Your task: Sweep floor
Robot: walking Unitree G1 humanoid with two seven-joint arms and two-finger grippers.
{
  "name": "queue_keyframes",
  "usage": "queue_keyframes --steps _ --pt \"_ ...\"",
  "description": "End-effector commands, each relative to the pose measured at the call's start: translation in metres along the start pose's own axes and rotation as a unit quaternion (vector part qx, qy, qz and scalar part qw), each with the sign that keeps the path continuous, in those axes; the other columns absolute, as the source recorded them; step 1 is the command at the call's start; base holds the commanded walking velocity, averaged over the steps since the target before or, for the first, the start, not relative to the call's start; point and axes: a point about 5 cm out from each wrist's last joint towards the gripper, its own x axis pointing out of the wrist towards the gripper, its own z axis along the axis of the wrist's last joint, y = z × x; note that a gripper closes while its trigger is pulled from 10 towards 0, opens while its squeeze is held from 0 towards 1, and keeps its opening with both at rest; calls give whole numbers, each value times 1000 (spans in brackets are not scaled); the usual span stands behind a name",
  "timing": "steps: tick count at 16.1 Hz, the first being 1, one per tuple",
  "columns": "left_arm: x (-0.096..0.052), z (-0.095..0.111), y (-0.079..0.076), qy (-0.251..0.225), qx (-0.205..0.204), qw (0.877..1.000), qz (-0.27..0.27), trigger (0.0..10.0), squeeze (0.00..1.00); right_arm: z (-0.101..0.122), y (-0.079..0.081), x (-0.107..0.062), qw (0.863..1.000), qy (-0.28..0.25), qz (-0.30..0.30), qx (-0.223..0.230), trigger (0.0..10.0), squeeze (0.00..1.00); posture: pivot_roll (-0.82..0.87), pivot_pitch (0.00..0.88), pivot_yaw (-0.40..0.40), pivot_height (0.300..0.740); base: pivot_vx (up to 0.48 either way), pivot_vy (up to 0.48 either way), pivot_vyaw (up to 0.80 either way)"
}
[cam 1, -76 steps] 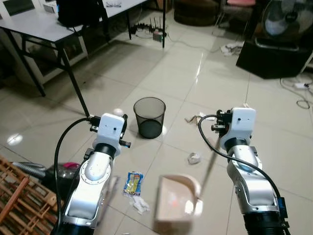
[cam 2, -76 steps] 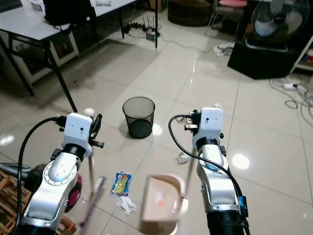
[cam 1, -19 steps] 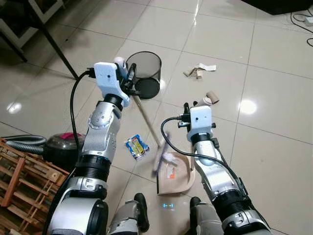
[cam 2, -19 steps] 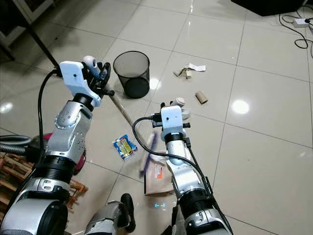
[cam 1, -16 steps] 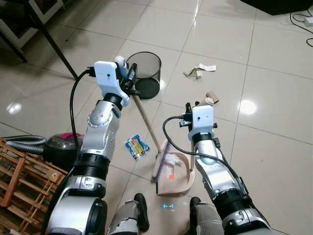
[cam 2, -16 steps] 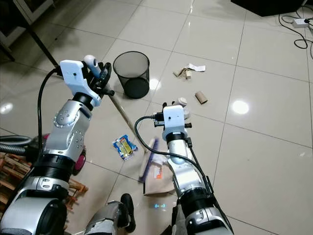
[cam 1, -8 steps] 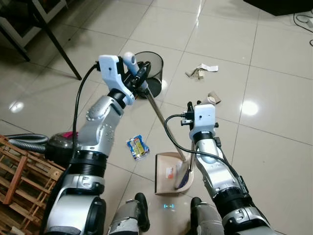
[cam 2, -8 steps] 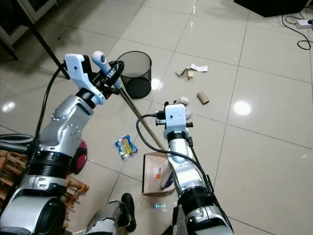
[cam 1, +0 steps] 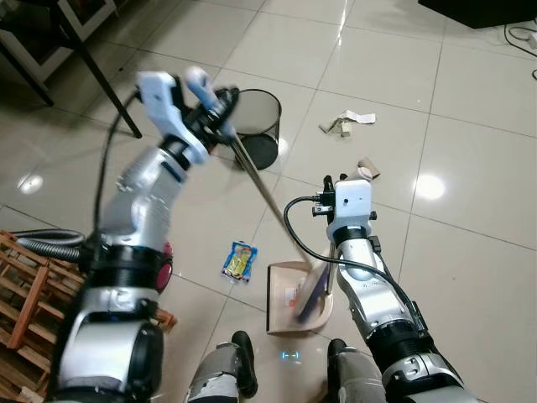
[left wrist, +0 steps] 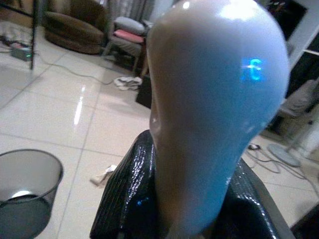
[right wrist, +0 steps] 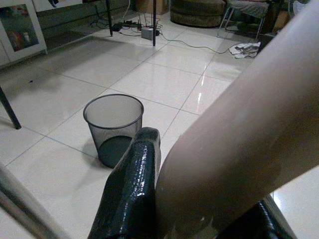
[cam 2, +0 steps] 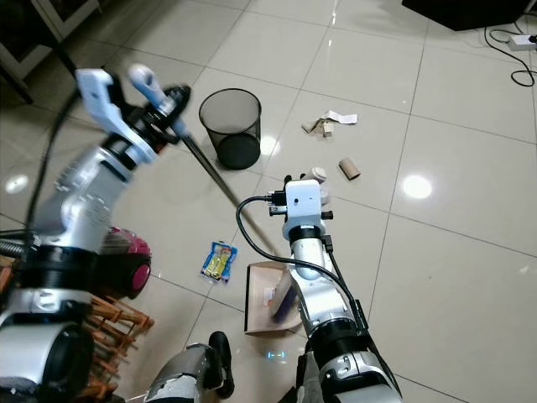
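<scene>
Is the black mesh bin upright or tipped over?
Upright. The mesh bin stands on the tiles with its round rim facing up; its inside looks dark, and nothing can be made out in it.

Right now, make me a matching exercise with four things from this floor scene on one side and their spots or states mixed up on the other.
Things:
1. black mesh wastebasket
2. beige plastic dustpan
3. yellow and blue snack wrapper
4. brown cardboard tube

Places or states:
A. flat on a tile, on the dustpan's left
B. standing upright, open top
C. lying beyond the right arm
D. on the floor with the broom head in it

Pairs: 1-B, 2-D, 3-A, 4-C
</scene>
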Motion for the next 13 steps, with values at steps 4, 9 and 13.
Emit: queue_keyframes --steps 4,9,13 --pt "-5 33 18 -24 40 999 -3 10000 0 -12 -4 -1 1000 29 -1 2 10000 0 -26 205 115 740 0 0 0" --pt "-9 53 34 -35 110 993 40 10000 0 -12 -21 2 999 25 -24 4 10000 0 -27 132 105 740 0 0 0" --pt "-16 49 55 9 191 975 117 10000 0 -15 -45 2 997 31 -69 23 10000 0 -49 59 97 740 0 0 0"
